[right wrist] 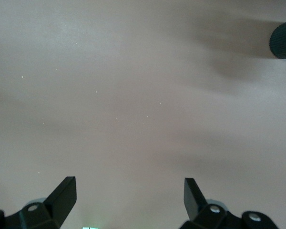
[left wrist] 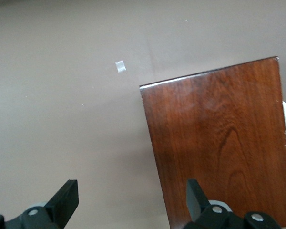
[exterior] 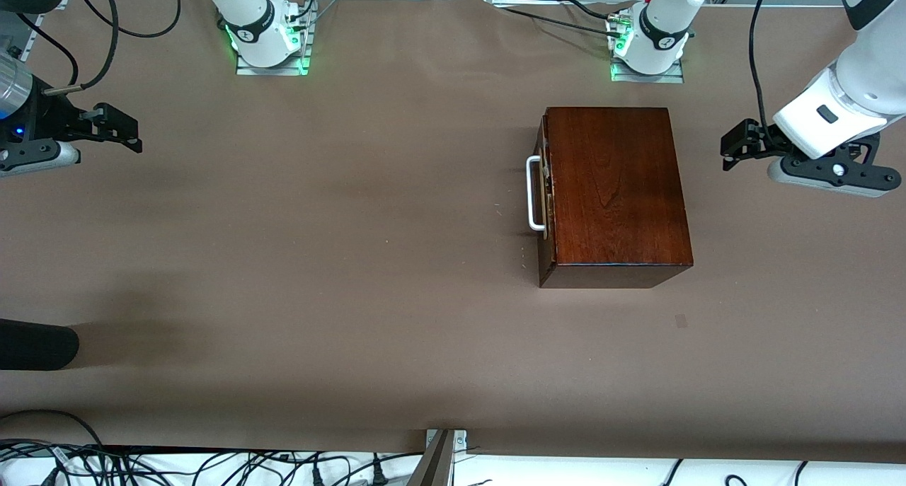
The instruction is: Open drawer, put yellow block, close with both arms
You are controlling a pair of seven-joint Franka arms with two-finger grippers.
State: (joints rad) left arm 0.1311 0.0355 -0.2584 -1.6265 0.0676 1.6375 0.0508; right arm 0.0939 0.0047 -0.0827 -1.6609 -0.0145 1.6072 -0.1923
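On the table [exterior: 354,274], toward the left arm's end, sits the box [exterior: 614,189], glossy reddish-brown, with the drawer [exterior: 544,189] shut flush and its white handle [exterior: 534,193] facing the right arm's end. No yellow block shows in any view. Opening looks like the step in hand: a gripper should come in level with the handle, close on the bar and pull straight along the slide, while the other steadies the box so it does not skid. Left gripper [exterior: 736,146] hangs beside the box, fingers [left wrist: 66,200] spread wide; right gripper [exterior: 117,129] hangs over bare table at its own end, fingers [right wrist: 64,193] likewise apart.
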